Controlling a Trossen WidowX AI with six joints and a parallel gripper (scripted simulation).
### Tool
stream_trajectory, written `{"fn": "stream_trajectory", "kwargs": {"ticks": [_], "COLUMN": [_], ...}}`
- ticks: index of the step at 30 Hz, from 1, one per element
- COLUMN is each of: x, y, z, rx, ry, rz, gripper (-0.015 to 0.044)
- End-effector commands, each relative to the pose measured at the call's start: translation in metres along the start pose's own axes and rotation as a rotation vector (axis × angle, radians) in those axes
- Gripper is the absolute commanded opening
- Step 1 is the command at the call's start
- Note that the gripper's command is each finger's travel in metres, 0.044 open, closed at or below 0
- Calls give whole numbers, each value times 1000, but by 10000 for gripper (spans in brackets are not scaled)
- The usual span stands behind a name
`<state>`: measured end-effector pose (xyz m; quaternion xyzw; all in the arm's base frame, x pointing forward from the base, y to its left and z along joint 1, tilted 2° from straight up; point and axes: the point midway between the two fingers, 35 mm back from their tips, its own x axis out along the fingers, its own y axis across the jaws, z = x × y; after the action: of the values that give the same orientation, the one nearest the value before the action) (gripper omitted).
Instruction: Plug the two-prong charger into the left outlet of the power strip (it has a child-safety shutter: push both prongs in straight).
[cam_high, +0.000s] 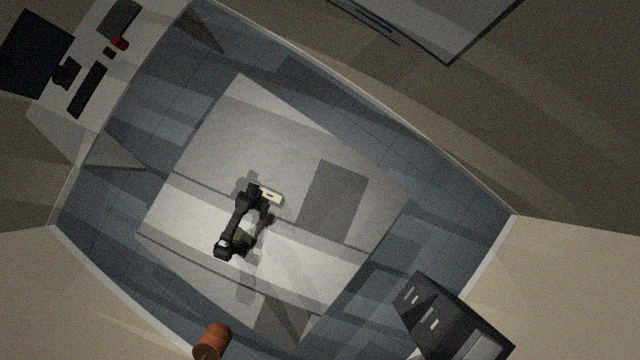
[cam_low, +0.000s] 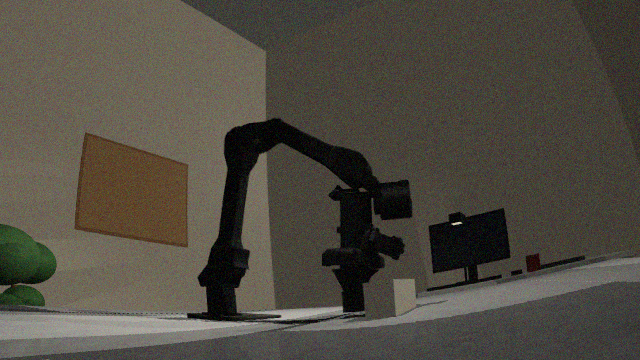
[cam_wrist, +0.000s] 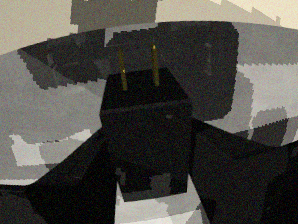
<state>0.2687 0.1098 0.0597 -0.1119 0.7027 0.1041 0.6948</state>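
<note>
The black charger (cam_wrist: 146, 142) is between the fingers of my gripper (cam_wrist: 144, 125) (cam_low: 353, 299) (cam_high: 253, 190), which is shut on it. Its two brass prongs stick out of its far face in the wrist view, parallel and bare. The cream power strip (cam_high: 276, 197) (cam_low: 405, 296) sits on the table. In the top view one dark outlet shows on it, and my gripper overlaps its left end. In the exterior view my gripper points down, low, just left of the strip. Whether the prongs are over an outlet I cannot tell. No outlet is recognisable in the wrist view.
Dark shadows and a grey patch (cam_high: 332, 200) lie across the pale table (cam_high: 210, 135). A side desk with a monitor (cam_high: 35, 54) (cam_low: 470, 241) and a red cup (cam_high: 120, 42) (cam_low: 533, 262) stands apart. A dark cabinet (cam_high: 445, 320) stands beyond the table.
</note>
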Motion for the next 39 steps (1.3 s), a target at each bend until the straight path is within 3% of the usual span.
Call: {"fn": "stream_trajectory", "kwargs": {"ticks": [1,39], "x": [0,-2], "y": [1,1], "z": [0,8], "rx": [6,6], "ry": [1,0], "rz": [3,3], "gripper": [0,0]}}
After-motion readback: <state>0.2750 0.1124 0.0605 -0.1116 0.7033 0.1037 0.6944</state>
